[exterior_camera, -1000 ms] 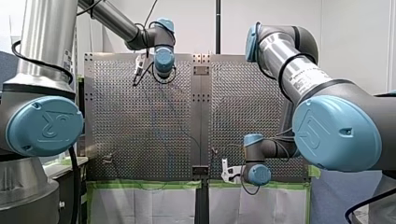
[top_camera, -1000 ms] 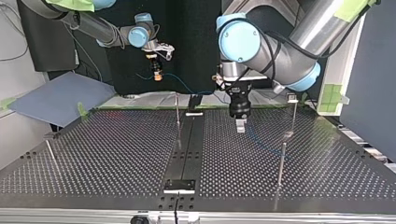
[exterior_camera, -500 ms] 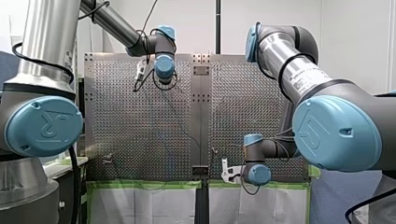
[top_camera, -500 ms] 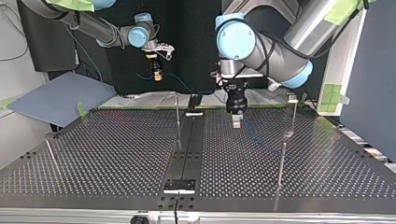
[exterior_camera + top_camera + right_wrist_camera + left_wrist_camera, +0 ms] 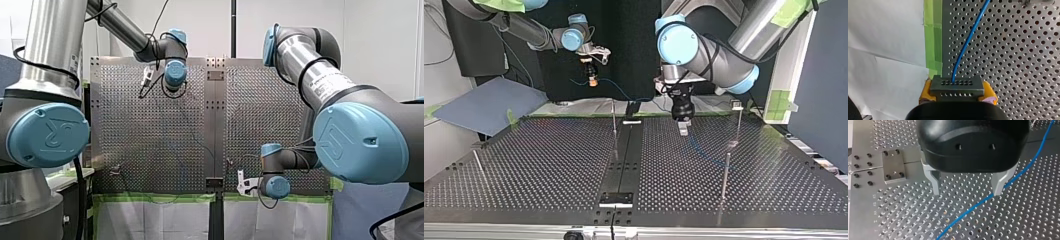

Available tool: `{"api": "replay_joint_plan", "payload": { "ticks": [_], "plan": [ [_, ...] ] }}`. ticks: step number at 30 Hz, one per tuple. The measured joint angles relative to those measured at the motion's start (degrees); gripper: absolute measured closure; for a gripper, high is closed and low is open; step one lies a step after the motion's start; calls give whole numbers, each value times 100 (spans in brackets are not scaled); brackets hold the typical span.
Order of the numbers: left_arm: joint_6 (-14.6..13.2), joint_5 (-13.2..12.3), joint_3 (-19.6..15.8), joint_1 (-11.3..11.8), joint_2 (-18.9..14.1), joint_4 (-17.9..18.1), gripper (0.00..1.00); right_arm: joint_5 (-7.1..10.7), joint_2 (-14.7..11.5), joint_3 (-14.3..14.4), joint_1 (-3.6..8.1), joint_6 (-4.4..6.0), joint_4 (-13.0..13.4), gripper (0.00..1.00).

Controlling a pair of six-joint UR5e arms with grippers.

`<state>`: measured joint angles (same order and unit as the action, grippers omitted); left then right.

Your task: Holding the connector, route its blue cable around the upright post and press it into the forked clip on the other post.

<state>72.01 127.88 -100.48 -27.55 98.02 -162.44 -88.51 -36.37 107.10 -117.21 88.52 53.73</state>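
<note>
Cable routing at the opening stage: my right gripper (image 5: 958, 93) is clamped on the grey connector (image 5: 957, 85), its yellow pads (image 5: 925, 93) pressing either side. It holds the connector in the air just off the surface's (image 5: 549, 165) far edge in the top view, by the green tape (image 5: 933, 30). From the connector the blue cable (image 5: 1023, 170) droops, then lies slack across the surface. My left gripper (image 5: 967, 188) hovers high over that slack with its metal fingers (image 5: 935, 183) spread wide and nothing between them. The cable passes by the tip of one finger and crosses ahead of the gap rather than sitting inside it. Whether it touches that finger I cannot tell.

The cable is wrapped around no post. The thin upright post (image 5: 614, 125) stands beside the dark centre strip (image 5: 624, 155). The post with a small head (image 5: 739, 127) at the top view's right, which I take for the forked clip (image 5: 737, 105), shows no cable in it as far as I can see.

I judge the step in hand to be the pick-up of the loose run, before any routing. The next move calls for a small sideways shift so the cable is centred between the fingers, then a long descent that stops clear of the surface. A light closing should follow, one that lets the cable slide while it is led round the post. The right gripper need only hold the connector firm.
</note>
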Motion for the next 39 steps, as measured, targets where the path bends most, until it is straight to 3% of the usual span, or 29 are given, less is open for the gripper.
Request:
{"api": "replay_joint_plan", "payload": {
  "ticks": [15, 29, 39],
  "plan": [
    [-26, -37, 12, 84, 375, 142, 0, 0, -1, 0, 0, -8, -10, 100],
    [-44, 39, 37, 260, 396, 206, 0, 0, 1, 0, 0, -9, -14, 100],
    [-42, -216, 141, 314, 398, 302, 0, 0, 0, 0, 0, -9, -13, 100]
  ]
}}
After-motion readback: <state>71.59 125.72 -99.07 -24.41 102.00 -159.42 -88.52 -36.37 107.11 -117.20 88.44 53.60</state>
